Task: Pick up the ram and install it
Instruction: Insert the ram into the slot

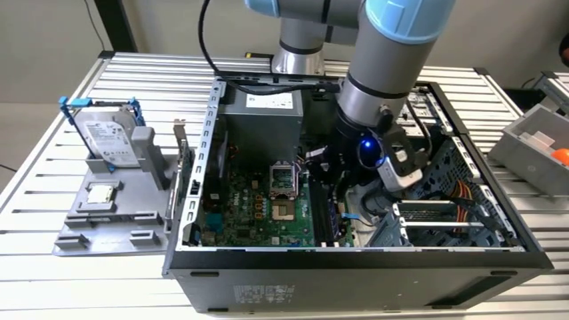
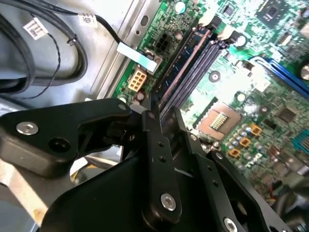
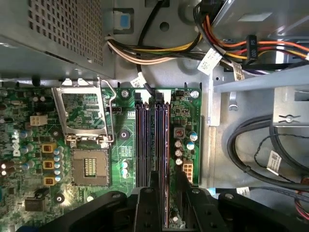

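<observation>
My gripper (image 3: 161,193) hangs low inside the open computer case (image 1: 356,257), directly over the bank of memory slots (image 3: 152,140) at the motherboard's (image 1: 258,213) right edge in the exterior view. In the first wrist view my two fingers (image 3: 145,205) stand closed to a narrow gap around a thin upright edge that looks like the ram (image 3: 166,203), lined up along one slot; whether it is already seated I cannot tell. Doing this well, I judge, means keeping the stick parallel to the slot, square to the board, and pressing evenly along its length with the end latches (image 2: 208,19) free. The empty processor socket (image 3: 89,166) lies just beside the slots, and bundled power cables (image 3: 159,48) crowd the far end. The case sits on a ribbed metal table (image 1: 53,280); on the exterior view's left, a grey fixture (image 1: 106,230) holds a hard drive (image 1: 106,137) and a small processor chip (image 1: 98,193).
</observation>
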Controlling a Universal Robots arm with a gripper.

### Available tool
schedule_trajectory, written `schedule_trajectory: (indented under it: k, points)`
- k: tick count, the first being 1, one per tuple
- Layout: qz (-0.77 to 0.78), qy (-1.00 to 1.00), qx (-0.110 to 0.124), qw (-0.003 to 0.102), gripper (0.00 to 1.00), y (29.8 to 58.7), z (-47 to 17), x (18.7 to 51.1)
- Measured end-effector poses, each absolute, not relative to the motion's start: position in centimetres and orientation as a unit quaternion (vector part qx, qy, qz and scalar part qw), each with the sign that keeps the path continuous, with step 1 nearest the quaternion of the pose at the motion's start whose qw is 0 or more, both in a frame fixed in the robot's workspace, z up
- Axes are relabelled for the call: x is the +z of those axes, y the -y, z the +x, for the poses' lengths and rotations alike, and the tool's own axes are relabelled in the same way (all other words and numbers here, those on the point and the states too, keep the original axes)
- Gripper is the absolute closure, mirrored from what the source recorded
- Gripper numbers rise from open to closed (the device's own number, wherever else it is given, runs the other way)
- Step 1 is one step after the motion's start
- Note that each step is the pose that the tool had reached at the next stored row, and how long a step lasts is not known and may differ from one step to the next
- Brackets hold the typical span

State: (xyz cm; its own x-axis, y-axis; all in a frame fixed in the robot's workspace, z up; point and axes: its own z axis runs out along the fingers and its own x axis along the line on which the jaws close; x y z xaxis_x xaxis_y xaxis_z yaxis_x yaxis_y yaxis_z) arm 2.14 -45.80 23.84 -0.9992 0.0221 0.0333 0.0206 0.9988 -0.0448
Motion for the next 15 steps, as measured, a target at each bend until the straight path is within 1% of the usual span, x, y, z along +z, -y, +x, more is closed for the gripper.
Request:
schedule_trajectory:
  k: [3,8,9,15]
  points:
    - [-0.011,1.0,0.022,0.017,0.0,45.8,2.14,25.0]
    - [-0.011,1.0,0.022,0.017,0.0,45.8,2.14,25.13]
    - [-0.011,1.0,0.022,0.017,1.0,45.8,2.14,25.13]
    - [-0.011,1.0,0.022,0.017,1.0,45.8,2.14,25.14]
